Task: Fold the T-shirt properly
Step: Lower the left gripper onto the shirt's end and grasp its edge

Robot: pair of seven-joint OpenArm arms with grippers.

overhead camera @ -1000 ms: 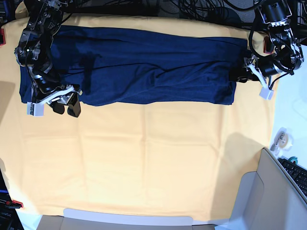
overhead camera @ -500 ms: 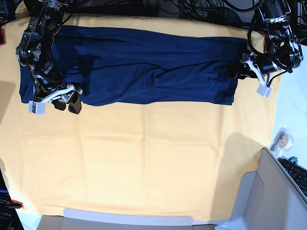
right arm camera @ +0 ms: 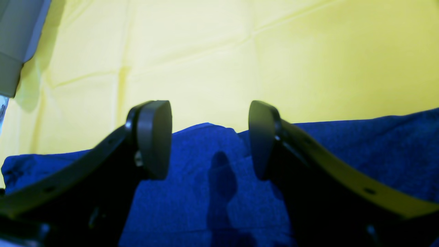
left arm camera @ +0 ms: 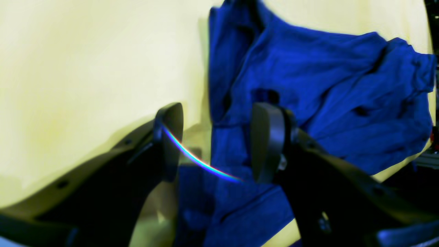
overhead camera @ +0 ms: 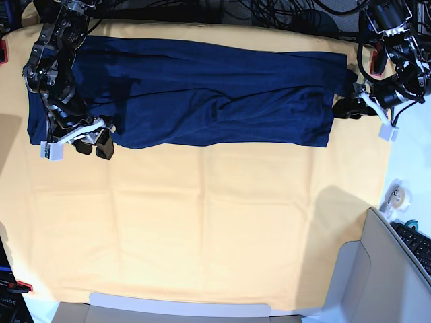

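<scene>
Here's the plain dark navy blue long-sleeved T-shirt of thin soft fabric (overhead camera: 202,91), lying flat in a long folded band across the far part of the bench, on the yellow-orange table cloth (overhead camera: 202,222). My two hands sit at its two ends.

My right hand (right arm camera: 210,139) is over the shirt's end on the base view's left, at the front edge of the fabric. Its two black pads (right arm camera: 156,137) are spread wide apart, nothing between them; through the gap I see navy cloth below and bare yellow cloth beyond it.

My left hand (left arm camera: 214,140) is at the opposite end, just off the shirt's short edge. Spread wide too, pinching nothing. One pad is over the yellow cloth, the other over rumpled blue fabric, with the shirt's edge running between them. Whether either pad touches the cloth, I can't tell.

Over in the near corner of the base view, a grey box (overhead camera: 377,269), a white roll of tape (overhead camera: 397,195) and a black keyboard (overhead camera: 419,245) sit well apart from the shirt.
</scene>
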